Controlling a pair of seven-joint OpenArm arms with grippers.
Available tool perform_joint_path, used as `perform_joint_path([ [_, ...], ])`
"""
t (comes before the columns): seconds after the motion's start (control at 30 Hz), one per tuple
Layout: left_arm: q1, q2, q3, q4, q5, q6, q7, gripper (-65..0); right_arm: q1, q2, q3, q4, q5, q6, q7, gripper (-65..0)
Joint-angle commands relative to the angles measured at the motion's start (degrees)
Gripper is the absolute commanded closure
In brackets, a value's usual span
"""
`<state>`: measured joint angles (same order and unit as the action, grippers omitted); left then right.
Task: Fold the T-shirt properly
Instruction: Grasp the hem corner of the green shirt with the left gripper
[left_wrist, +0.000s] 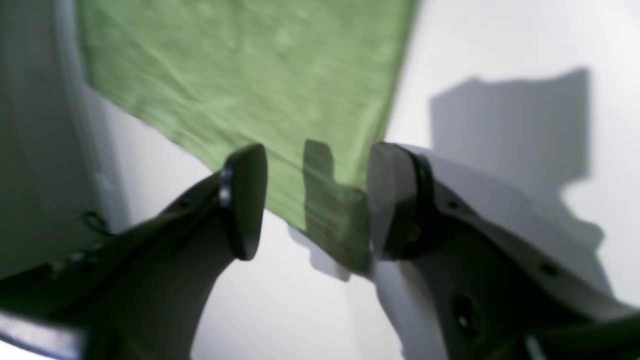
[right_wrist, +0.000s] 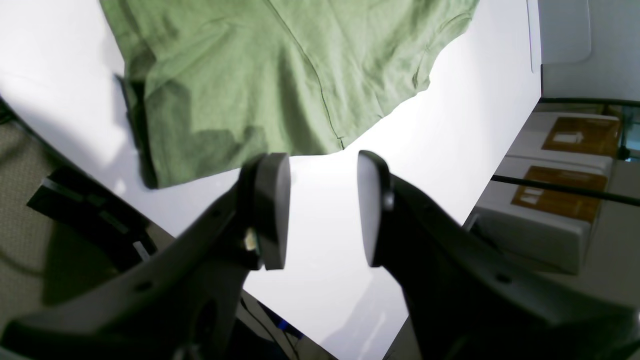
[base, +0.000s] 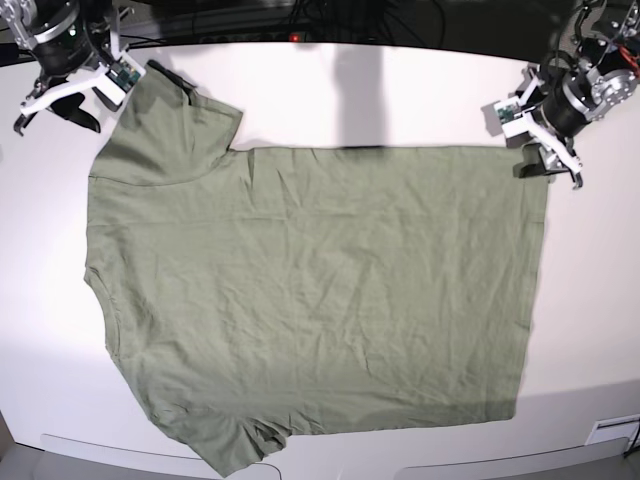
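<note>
Green T-shirt (base: 320, 300) lies flat on the white surface (base: 400, 90); left gripper (left_wrist: 317, 200) and right gripper (right_wrist: 322, 210) hover spread, empty, at its corners.

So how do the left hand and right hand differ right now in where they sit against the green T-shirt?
The left hand hangs over the hem corner of the sage-green cotton T-shirt, fabric showing between its fingers; the right hand is over bare white table, just off the sleeve. The left hand's fingers stand wider apart than the right hand's. Both are open and holding nothing, each near a far corner of the shirt.
</note>
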<state>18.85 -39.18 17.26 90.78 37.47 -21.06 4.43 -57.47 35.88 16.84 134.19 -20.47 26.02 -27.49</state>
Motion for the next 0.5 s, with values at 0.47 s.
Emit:
perform_joint_path([
  [0.47, -0.2, -1.7, 2.8, -10.4, 0.4, -1.8, 6.3, -31.9, -0.5, 0.5, 0.4, 0.8, 6.6, 3.4, 0.0, -23.0],
])
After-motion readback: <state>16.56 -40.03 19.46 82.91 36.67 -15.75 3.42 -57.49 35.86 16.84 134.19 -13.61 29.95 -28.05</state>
